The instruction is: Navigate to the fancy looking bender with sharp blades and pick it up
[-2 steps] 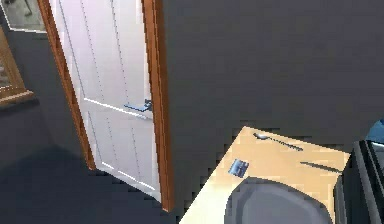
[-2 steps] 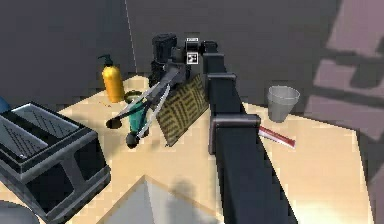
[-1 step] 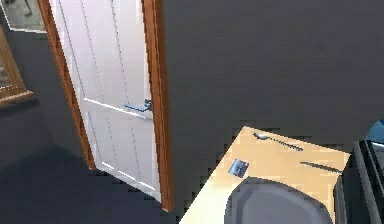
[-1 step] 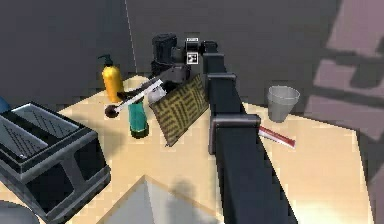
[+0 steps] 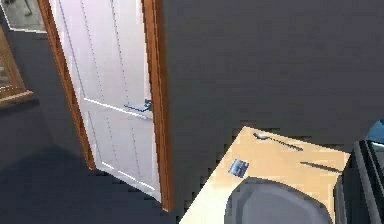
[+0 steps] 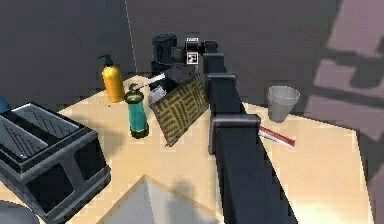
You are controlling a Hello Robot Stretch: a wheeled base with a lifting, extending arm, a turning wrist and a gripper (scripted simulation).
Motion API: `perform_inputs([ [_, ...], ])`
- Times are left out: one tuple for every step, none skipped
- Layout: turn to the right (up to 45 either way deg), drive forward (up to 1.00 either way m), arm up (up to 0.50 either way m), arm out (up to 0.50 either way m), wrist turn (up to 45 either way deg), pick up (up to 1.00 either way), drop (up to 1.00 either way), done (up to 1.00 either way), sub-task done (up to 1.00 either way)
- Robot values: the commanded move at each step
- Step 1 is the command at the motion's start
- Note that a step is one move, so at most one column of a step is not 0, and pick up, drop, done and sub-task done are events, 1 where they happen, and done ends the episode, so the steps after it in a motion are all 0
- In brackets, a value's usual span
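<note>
Dark appliance (image 6: 165,47), likely the blender, stands near our gripper (image 6: 160,80), whose hold we cannot tell; we should centre on it before lifting.

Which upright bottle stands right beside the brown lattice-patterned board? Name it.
The teal bottle with the dark green top, beside the brown lattice-patterned board; the yellow bottle with the black cap stands farther off.
</note>
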Motion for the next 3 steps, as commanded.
perform_inputs([
  [0.0,0.00,0.00,0.00,30.0,0.00,0.00,0.00,0.00],
  [0.0,0.00,0.00,0.00,0.0,1.00,0.00,0.00,0.00],
  [0.0,0.00,0.00,0.00,0.0,0.00,0.00,1.00,0.00],
])
